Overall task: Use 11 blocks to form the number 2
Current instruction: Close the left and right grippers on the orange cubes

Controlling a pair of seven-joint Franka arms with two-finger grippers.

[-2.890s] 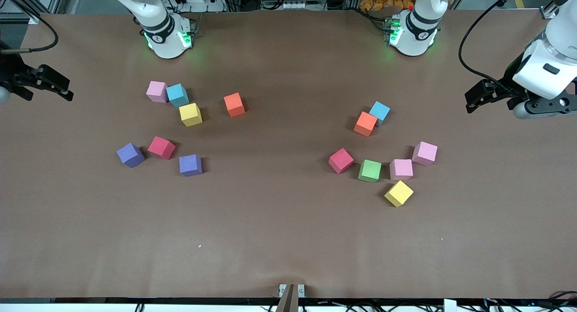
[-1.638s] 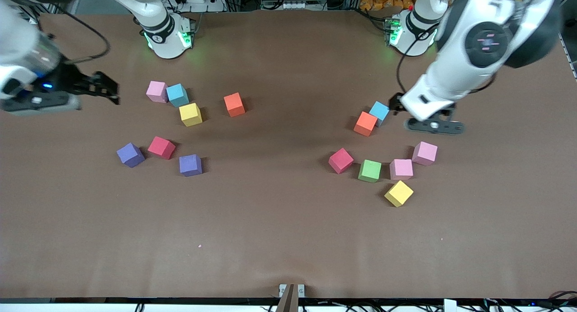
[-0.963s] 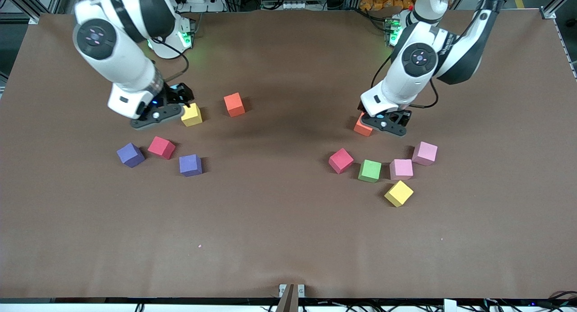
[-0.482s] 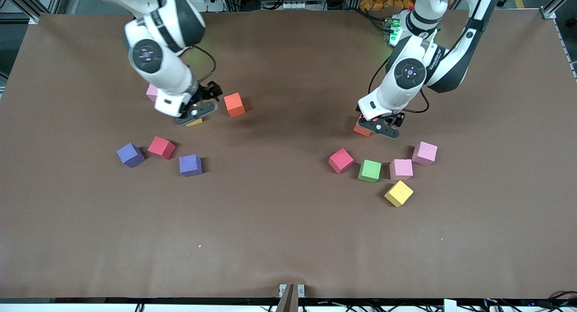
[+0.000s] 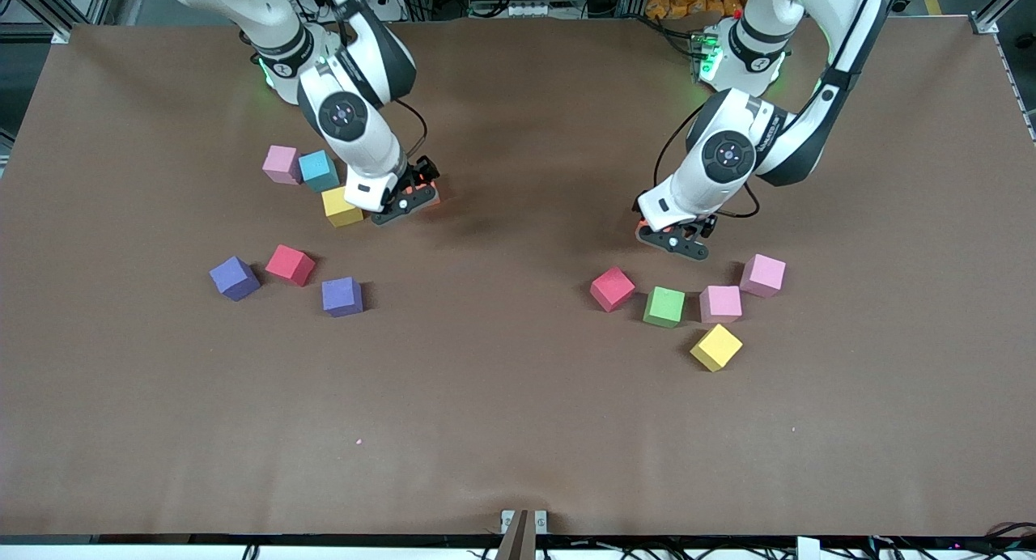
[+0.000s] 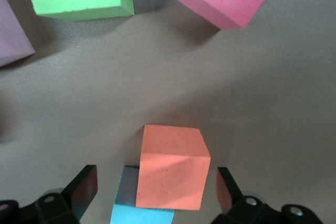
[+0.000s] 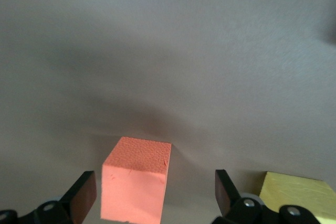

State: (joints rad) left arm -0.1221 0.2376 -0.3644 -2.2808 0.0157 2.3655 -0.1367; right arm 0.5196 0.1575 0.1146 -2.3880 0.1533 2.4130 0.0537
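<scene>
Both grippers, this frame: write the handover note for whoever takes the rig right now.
Left gripper: open, fingers still above an orange block that touches a light-blue cube; not gripped.
Right gripper: open, fingers still above the other orange block, beside a yellow block; not gripped.
The other blocks lie loose in two clusters, one toward each arm's end of the table.
Done: nothing placed, no digit started.
Left: close on both orange blocks, then build the whole 2.
</scene>
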